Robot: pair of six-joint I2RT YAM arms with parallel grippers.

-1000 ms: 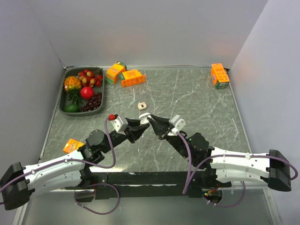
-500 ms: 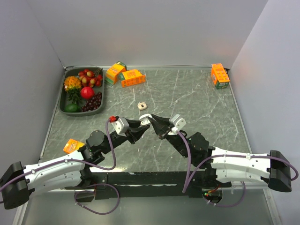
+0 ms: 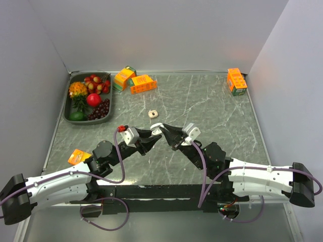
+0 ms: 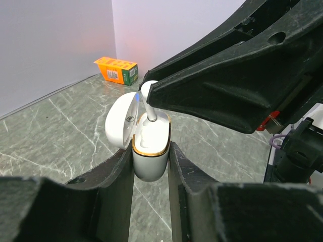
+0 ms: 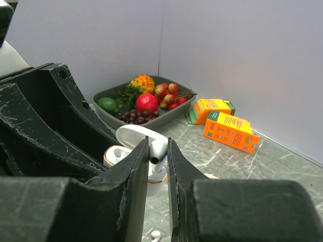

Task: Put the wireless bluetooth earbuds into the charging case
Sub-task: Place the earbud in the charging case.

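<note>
My left gripper (image 4: 151, 151) is shut on the white charging case (image 4: 150, 160), which has a gold rim and an open lid (image 4: 120, 123). It holds the case upright above the table. My right gripper (image 5: 157, 147) is shut on the head of a white earbud (image 5: 158, 149). The stem of this earbud (image 4: 149, 106) points down into the case's right socket. In the top view the two grippers (image 3: 153, 134) (image 3: 165, 129) meet tip to tip at the case (image 3: 157, 125). A second earbud (image 5: 155, 235) lies on the table below.
A dark tray (image 3: 67, 110) of fruit stands at the back left. Two orange boxes (image 3: 124, 77) (image 3: 143, 83) sit beside it and another orange box (image 3: 236, 81) at the back right. A beige ring (image 3: 153, 114) lies just beyond the grippers. An orange packet (image 3: 78, 157) lies near left.
Almost nothing has changed. The grippers stay tip to tip at the case, and the left wrist has edged slightly to the right.
</note>
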